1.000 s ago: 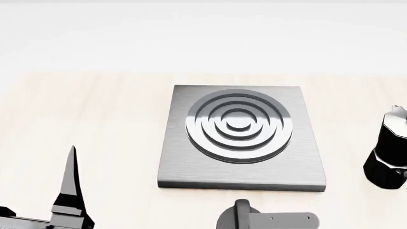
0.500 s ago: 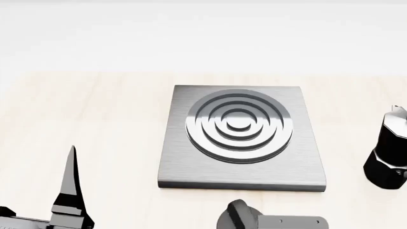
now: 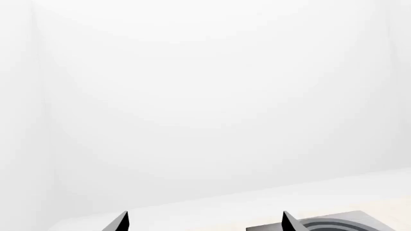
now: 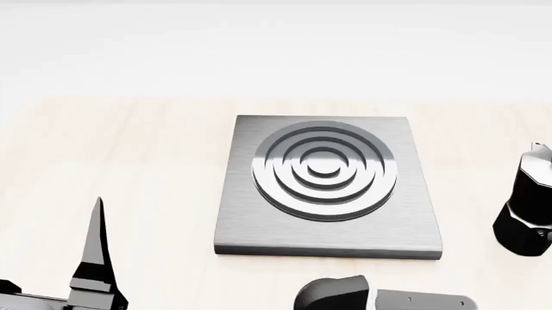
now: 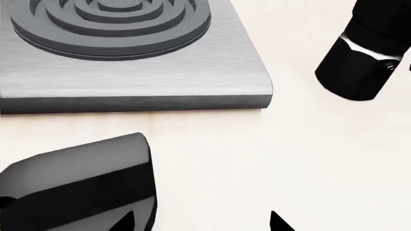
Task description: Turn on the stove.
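The stove (image 4: 328, 187) sits flat on the pale wooden table (image 4: 129, 148), about centre of the head view, ring burner up and bare. Its black knob (image 4: 332, 294) lies just off the near edge of the plate, at the bottom of the head view. In the right wrist view the knob (image 5: 83, 185) fills the lower corner, ridge turned aslant, and the two tips of the right gripper (image 5: 202, 222) show spread apart with bare table between them — jaws parted, holding nothing, and the knob beside the gap rather than inside it. Left gripper (image 3: 204, 222): tips wide apart, empty, off to the side over the table, aimed at a blank wall. Judgement: the knob has already been turned and let go. Risks from here — closing from this offset would likely catch only the knob's edge, so the fingers slip off the ridge and it does not turn; pressing down off-centre could push one finger against the stove's front edge. I cannot tell whether the stove is on; no frame shows an indicator. Nearby: a black moka pot (image 4: 526, 210) stands well to the right of the plate, apart from it. It looks clear of the knob, though a wide swing of the right arm could knock it.
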Tool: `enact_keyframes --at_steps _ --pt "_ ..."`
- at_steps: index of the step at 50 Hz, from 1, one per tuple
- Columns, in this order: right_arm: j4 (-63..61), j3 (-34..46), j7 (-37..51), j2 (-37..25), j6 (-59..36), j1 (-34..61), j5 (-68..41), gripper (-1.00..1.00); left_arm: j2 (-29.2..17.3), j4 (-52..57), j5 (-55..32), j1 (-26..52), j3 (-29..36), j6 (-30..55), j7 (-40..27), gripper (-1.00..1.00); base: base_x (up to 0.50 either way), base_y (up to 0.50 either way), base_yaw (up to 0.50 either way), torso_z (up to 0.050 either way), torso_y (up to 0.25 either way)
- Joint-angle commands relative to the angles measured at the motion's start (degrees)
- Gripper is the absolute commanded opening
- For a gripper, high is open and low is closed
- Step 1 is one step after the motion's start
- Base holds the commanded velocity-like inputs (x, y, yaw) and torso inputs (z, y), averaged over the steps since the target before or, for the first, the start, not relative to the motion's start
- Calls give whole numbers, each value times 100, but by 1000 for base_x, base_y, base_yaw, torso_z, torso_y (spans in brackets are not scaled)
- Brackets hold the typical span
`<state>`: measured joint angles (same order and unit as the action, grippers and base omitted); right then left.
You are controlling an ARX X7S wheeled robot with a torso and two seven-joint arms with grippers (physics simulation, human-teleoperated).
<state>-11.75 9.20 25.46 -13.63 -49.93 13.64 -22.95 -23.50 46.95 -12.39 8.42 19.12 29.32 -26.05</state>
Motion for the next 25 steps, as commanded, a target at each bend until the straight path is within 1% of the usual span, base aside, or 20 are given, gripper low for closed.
enact_keyframes --at_steps 1,25 --pt "-85 -106 122 -31 7 -26 55 100 -12 7 -7 4 14 2 -21 100 0 0 0 0 0" --pt "-656 -336 341 -150 -221 -127 -109 100 -35 -16 -25 32 42 0 -50 100 0 0 0 0 0"
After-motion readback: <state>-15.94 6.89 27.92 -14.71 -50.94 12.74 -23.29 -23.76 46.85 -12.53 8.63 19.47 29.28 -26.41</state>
